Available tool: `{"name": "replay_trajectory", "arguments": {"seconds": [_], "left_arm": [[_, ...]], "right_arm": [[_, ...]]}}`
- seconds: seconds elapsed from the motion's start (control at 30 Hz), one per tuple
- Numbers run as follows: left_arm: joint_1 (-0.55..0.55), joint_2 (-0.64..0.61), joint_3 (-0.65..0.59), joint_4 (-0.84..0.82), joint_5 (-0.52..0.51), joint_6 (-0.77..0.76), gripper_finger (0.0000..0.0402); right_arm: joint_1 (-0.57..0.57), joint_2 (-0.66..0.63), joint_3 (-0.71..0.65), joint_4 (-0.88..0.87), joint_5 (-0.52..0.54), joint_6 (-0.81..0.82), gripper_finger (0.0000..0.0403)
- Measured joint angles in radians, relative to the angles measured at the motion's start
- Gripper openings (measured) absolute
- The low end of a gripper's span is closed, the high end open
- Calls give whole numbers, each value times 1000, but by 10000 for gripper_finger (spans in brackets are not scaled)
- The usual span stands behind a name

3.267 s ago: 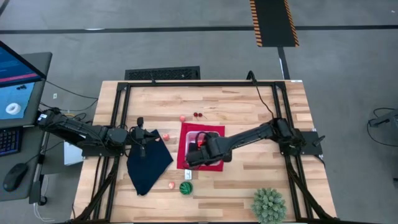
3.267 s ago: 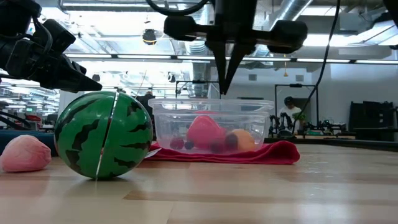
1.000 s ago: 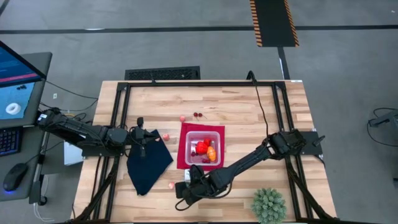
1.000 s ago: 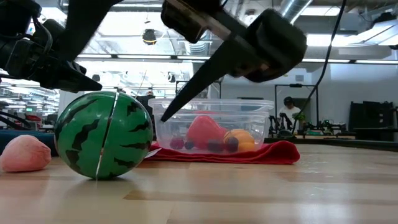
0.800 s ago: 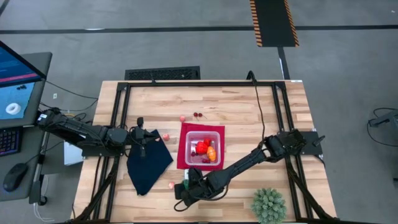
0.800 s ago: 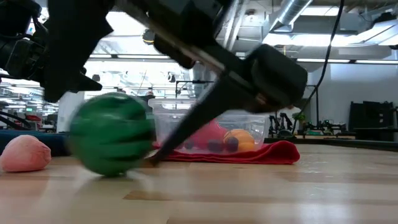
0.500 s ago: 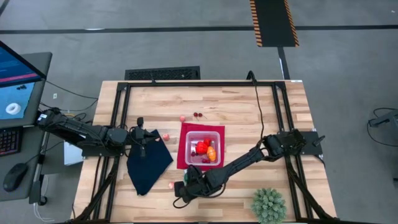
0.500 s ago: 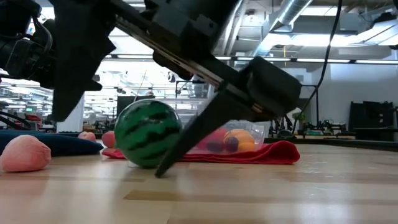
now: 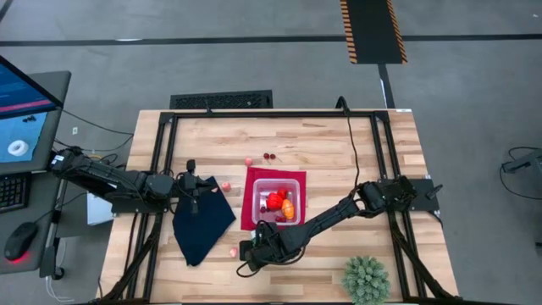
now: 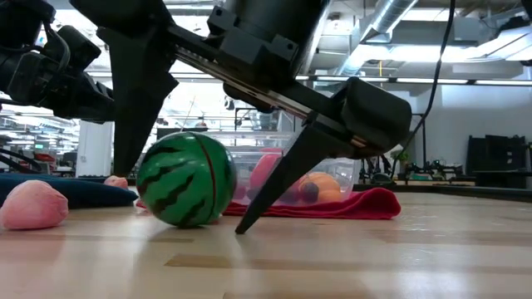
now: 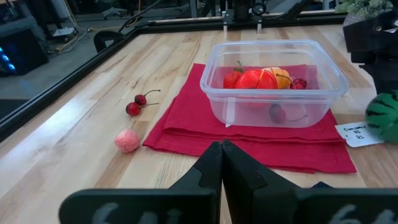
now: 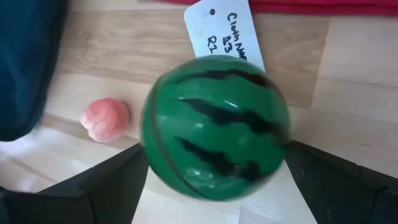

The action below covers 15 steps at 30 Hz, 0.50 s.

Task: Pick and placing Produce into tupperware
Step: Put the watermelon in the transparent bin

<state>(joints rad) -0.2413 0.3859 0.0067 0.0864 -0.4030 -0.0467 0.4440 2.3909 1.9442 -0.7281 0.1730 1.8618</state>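
1. At the counter's (image 9: 339, 144) left edge the left pincer (image 11: 221, 163) hangs over the dark navy cloth (image 9: 201, 222), its fingers pressed fully together with nothing between them.
2. Beside the cloth's near corner lies one pink piece of produce (image 10: 32, 206), with bare wood around it.
3. Next comes the green striped ball (image 10: 185, 180), resting on the counter close to the front edge. The right pincer (image 12: 211, 180) is down over it, fingers (image 10: 140, 91) spread as wide as they go and standing on either side; whether they touch the ball, I cannot tell.
4. A white paper tag (image 12: 224, 31) lies just behind the ball, at the edge of the red mat (image 11: 186, 121).
5. On the mat stands the tupperware (image 11: 329, 78), holding red and orange pieces.
6. Behind the mat a small pink piece (image 11: 127, 140) and a pair of cherries (image 11: 137, 104) lie apart on open wood.
7. At the front right corner sits the spiky green plant ball (image 9: 366, 280), with bare counter between it and the mat.
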Motion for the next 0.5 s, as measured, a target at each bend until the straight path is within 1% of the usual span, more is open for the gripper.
{"name": "replay_trajectory", "arguments": {"seconds": [0.13, 0.27, 0.5], "left_arm": [[0, 0, 0, 0, 0, 0, 0], [0, 0, 0, 0, 0, 0, 0], [0, 0, 0, 0, 0, 0, 0]], "right_arm": [[-12, 0, 0, 1, -3, -4, 400], [-27, 0, 0, -1, -9, -43, 400], [-28, 0, -1, 0, -6, -72, 400]]}}
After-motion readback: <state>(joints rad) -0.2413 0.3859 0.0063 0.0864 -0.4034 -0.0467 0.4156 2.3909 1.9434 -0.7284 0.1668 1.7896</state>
